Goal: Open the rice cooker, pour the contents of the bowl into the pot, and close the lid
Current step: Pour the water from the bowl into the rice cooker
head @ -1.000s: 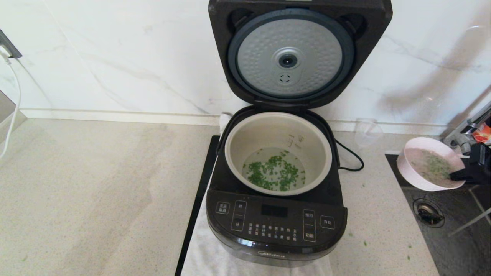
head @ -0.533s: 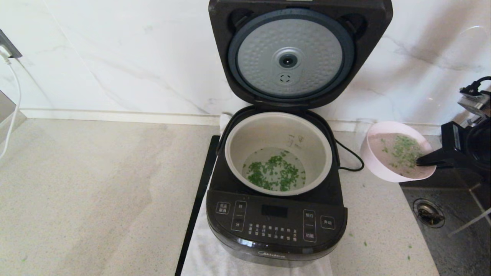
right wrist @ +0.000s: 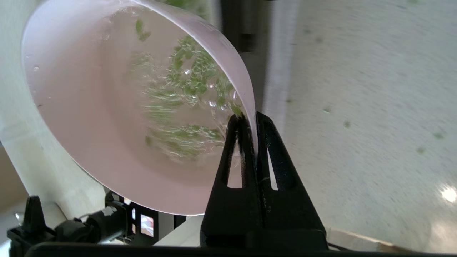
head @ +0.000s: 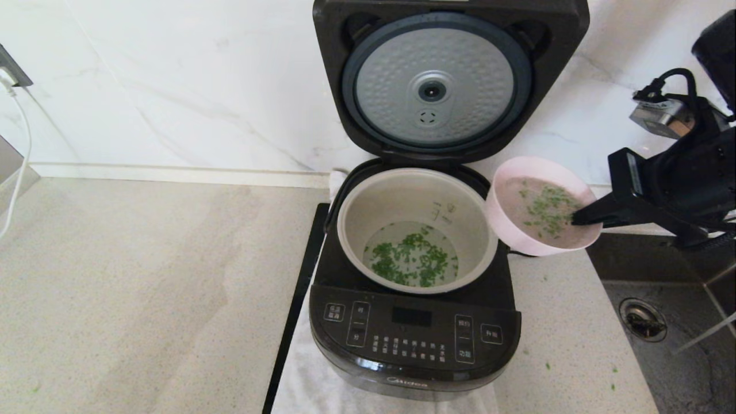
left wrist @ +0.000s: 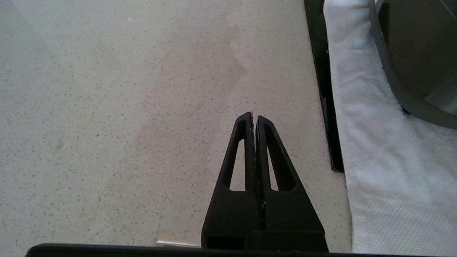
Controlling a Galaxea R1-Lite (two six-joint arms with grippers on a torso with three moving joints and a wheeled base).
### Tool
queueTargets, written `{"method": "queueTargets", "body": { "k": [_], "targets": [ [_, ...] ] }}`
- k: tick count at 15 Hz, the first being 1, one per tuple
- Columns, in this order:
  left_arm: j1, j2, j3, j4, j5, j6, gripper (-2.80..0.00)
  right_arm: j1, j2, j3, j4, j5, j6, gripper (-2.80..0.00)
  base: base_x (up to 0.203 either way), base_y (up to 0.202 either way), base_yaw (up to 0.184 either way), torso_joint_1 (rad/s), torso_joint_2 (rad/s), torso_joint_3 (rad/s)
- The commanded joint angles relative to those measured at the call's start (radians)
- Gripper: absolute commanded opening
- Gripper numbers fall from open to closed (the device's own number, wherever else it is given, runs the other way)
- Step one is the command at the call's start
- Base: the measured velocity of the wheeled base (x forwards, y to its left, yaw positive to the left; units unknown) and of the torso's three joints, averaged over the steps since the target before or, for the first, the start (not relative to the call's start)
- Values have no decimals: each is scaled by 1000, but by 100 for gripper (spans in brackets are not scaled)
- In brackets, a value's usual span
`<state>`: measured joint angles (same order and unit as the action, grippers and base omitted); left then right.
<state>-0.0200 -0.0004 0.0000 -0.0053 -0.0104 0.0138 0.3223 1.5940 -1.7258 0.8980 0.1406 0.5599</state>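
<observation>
The black rice cooker (head: 414, 339) stands with its lid (head: 434, 86) swung up against the wall, silver underside facing me. Its beige pot (head: 368, 198) holds water and green bits (head: 411, 259). My right gripper (head: 578, 218) (right wrist: 251, 116) is shut on the rim of the pink bowl (head: 509, 227) (right wrist: 89, 125), held in the air just right of the pot's rim. The bowl carries water and chopped green bits (head: 543, 210) (right wrist: 185, 82). My left gripper (left wrist: 253, 116) is shut and empty over the bare counter left of the cooker; it is out of the head view.
A white towel (head: 305, 379) (left wrist: 375, 142) lies under the cooker, with a black strip (head: 296, 305) along its left side. A dark sink with a drain (head: 641, 319) lies at the right. Green bits are scattered on the counter (head: 546, 364). A white cable (head: 20, 155) hangs at far left.
My right gripper has carried the bowl up and to the left, from over the sink's edge to beside the pot's right rim. The left arm has not moved.
</observation>
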Motion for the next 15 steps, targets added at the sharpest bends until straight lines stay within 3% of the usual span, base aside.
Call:
{"method": "queueTargets", "body": {
  "k": [1, 4, 8, 10, 15],
  "targets": [
    [0, -1, 2, -1, 0, 0, -280, 65, 62, -49, 7, -23, 7, -280, 0, 0, 0, 0, 0, 0],
    [0, -1, 2, -1, 0, 0, -280, 144, 115, -114, 6, -79, 36, -280, 0, 0, 0, 0, 0, 0],
    [0, -1, 2, -1, 0, 0, -280, 231, 197, -208, 0, -94, 55, -280, 0, 0, 0, 0, 0, 0],
    [0, -1, 2, -1, 0, 0, -280, 268, 237, -210, -17, -154, 55, -280, 0, 0, 0, 0, 0, 0],
    [0, -1, 2, -1, 0, 0, -280, 295, 289, -210, -129, -189, 55, -280, 0, 0, 0, 0, 0, 0]
  ]
}}
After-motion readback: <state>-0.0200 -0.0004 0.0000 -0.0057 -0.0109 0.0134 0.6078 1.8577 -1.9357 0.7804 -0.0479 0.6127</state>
